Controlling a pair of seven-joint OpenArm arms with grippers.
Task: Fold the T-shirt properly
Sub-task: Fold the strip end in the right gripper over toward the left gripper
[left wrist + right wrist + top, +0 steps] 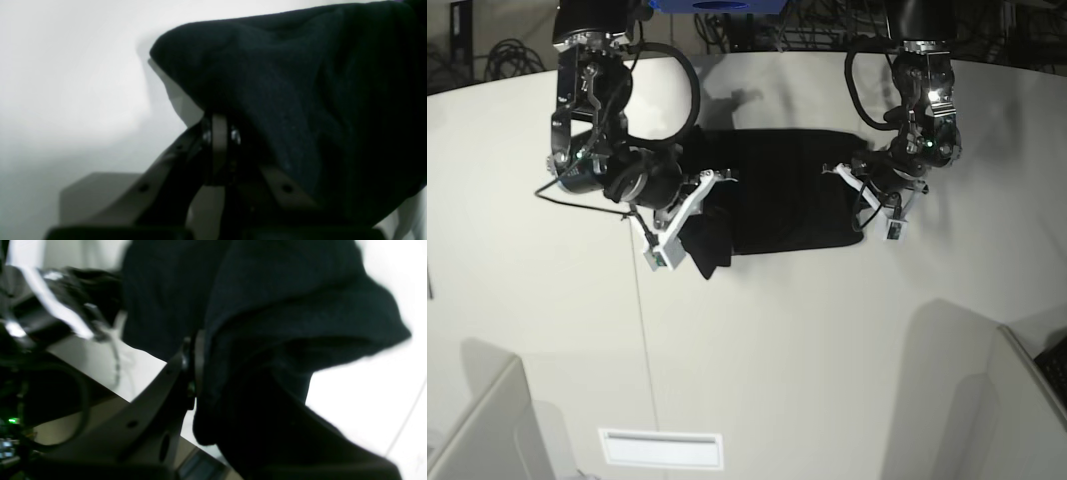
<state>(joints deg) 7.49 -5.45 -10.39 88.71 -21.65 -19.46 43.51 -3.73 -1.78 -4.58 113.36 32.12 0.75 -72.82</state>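
Everything is placed here against the large black cloth T-shirt (pixel 782 190), which lay partly folded, plain black side up, on the white surface (pixel 827 350), toward its far edge between the two arms.

At the T-shirt's left edge in the base view, the right gripper (pixel 689 212) was clenched on the cloth. A bunched fold of black fabric hung from it, lifted off the surface and drooping toward the near side. The right wrist view confirmed this: the dark fingers (pixel 191 366) were pressed against a thick gather of the T-shirt (pixel 267 323), which draped over and around them, with the white surface showing beyond. That view was blurred by motion, so finer detail could not be told.

The middle of the T-shirt lay flat on the surface as a dark rectangle.

At the T-shirt's right edge, the left gripper (pixel 874 200) was shut on the cloth, a little above the surface. In the left wrist view its fingers (pixel 218 146) were closed together on the edge of the T-shirt (pixel 300 83), whose fabric rose in a raised hump above them and covered one side.
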